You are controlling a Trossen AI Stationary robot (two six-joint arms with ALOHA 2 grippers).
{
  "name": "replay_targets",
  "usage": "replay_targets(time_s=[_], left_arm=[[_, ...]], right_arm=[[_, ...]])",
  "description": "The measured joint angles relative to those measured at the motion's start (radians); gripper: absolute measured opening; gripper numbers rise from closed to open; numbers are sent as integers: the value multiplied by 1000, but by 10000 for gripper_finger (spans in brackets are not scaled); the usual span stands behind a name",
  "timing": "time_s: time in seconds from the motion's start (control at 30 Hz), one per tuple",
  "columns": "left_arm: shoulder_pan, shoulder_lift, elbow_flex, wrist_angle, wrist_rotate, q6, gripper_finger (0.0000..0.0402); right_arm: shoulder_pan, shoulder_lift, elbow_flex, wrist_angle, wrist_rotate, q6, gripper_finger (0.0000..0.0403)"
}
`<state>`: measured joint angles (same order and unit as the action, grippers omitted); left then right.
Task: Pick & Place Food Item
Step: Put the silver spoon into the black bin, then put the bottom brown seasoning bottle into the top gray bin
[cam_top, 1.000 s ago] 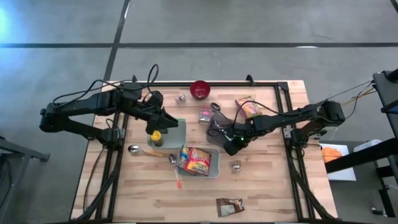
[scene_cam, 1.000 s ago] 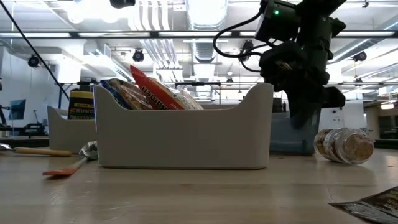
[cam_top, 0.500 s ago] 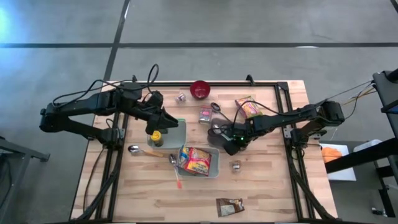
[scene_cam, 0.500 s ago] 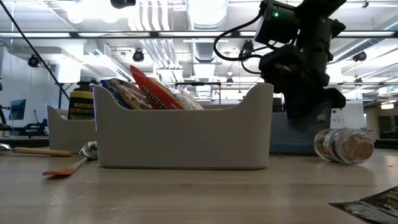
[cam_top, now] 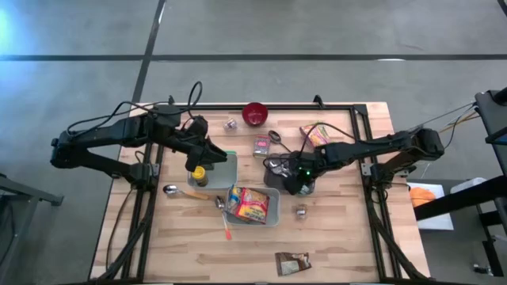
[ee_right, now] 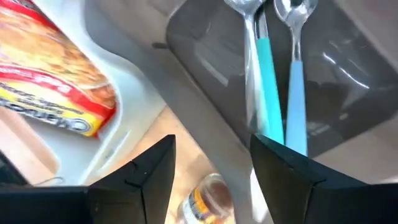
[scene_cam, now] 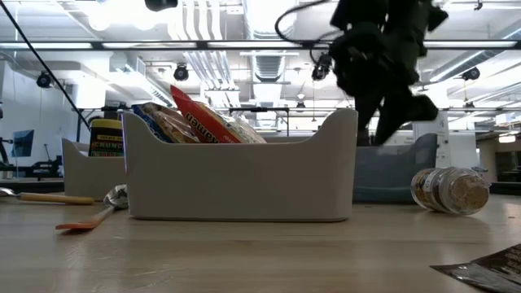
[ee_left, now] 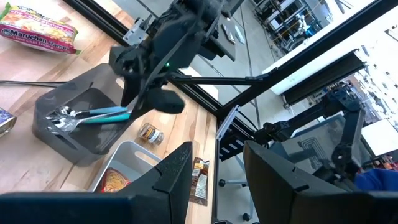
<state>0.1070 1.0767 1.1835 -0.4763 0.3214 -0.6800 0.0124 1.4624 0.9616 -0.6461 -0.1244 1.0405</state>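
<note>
From above, the right gripper (cam_top: 295, 180) hangs over the dark grey bin (cam_top: 276, 173) in the middle of the table, while the left gripper (cam_top: 212, 150) waits over a pale tray (cam_top: 230, 163). The ramen packet (cam_top: 249, 203) lies in the white bin (cam_top: 272, 212). In the low view this packet (scene_cam: 203, 120) leans inside the white bin (scene_cam: 244, 183). The left wrist view shows two blue-handled utensils (ee_left: 93, 115) in the grey bin. In the right wrist view the right fingers (ee_right: 140, 177) stand apart, released, holding nothing. The left fingers: I cannot tell.

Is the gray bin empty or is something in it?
Not empty. Two spoons with blue handles lie side by side inside the gray bin, below the open right gripper.
</note>
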Motion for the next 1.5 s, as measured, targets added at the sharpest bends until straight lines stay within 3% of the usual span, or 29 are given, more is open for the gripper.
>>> replay_targets(time_s=[0.3,0.53,0.77,0.87,0.97,1.13,1.27,1.5], left_arm=[[0,0,0,-16,0,0,146],[0,0,0,-67,0,18,146],[0,0,0,-87,0,60,146],[0,0,0,-87,0,63,146],[0,0,0,-91,0,63,146],[0,0,0,-92,0,60,146],[0,0,0,-95,0,68,146],[0,0,0,-130,0,80,146]], right_arm=[[54,-11,237,-381,106,26,203],[121,-9,279,-423,103,25,203],[282,-12,278,-421,96,-99,203],[334,-12,271,-422,95,69,203],[373,-9,258,-422,111,338,203],[439,12,250,-391,219,678,203],[445,52,248,-348,259,793,203],[446,160,246,-335,259,842,203]])
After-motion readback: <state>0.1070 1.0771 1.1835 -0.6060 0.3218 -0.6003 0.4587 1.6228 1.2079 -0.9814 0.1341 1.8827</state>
